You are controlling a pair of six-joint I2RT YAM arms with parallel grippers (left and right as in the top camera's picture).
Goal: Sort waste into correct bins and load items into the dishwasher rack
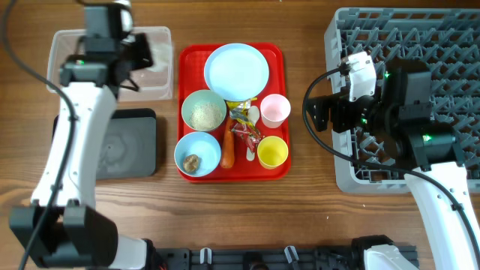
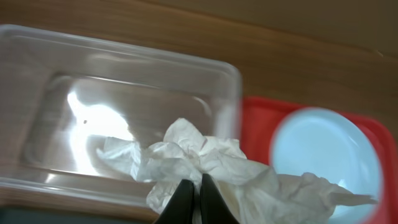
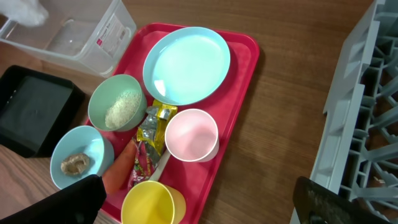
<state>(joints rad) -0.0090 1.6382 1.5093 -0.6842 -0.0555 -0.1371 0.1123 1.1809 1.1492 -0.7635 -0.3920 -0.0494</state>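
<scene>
My left gripper [image 2: 195,199] is shut on crumpled white tissue [image 2: 205,162] and holds it over the near right part of the clear tub [image 2: 124,68]. In the overhead view this gripper [image 1: 141,58] is above the tub [image 1: 161,37]. My right gripper [image 3: 199,208] is open and empty; it hovers [image 1: 322,112] between the red tray and the grey rack [image 1: 450,45]. On the red tray lie the plate [image 1: 236,69], a bowl of rice [image 1: 203,110], a bowl with a brown lump [image 1: 196,154], a carrot [image 1: 228,148], wrappers [image 1: 244,127], a pink cup [image 1: 274,109] and a yellow cup [image 1: 272,151].
The black tray [image 1: 124,146] sits in front of the clear tub, partly under my left arm. The flat red tray [image 1: 281,60] holds the dishes at the table's middle. A white spoon [image 3: 163,165] lies between the wrappers and the pink cup.
</scene>
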